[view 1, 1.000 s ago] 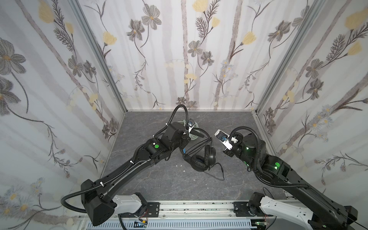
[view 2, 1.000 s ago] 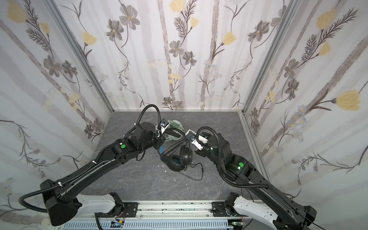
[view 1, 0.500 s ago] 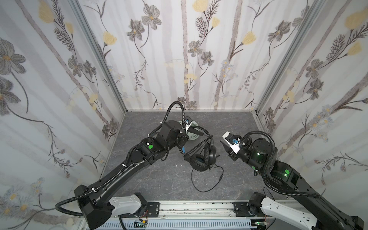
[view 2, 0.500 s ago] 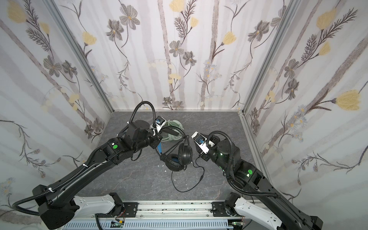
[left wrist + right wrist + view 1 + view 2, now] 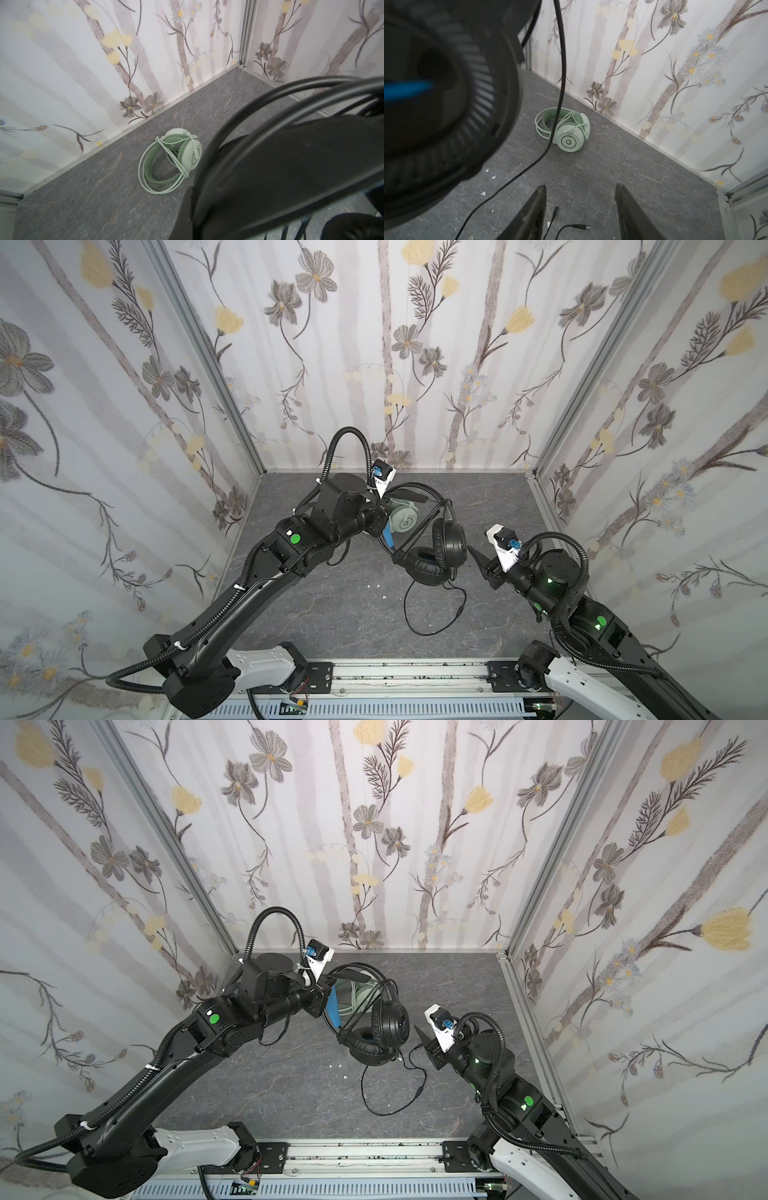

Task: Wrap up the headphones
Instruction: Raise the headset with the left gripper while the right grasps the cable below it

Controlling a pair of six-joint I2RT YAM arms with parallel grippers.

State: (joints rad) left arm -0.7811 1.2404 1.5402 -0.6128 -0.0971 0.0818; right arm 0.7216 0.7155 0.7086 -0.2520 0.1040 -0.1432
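left claw (image 5: 405,495): clenched on the headband of the black headphones (image 5: 451,542). The dark headband fills the near part of the left wrist view.
black headphones: mid-surface, hanging by the headband from the left claw. The blue inner band (image 5: 388,537) is on the left arm's side. The earcups sit low and side by side. The lower cup hangs clear of the surface (image 5: 332,614).
right claw (image 5: 477,559): released, with its fingers (image 5: 533,212) spread and nothing between them. It sits just right of the black earcups, not touching them.
black cable (image 5: 548,147): drops from the headset and lies in a loose loop on the surface, between the two arms on the front side.
jack plug (image 5: 584,227): free on the surface under the right claw.
mint headphones (image 5: 187,153): flat on the surface near the back wall (image 5: 145,62), behind the black set and apart from both claws. Partly hidden in both top views.
whitish cable (image 5: 173,159): wound around the mint band and cups.
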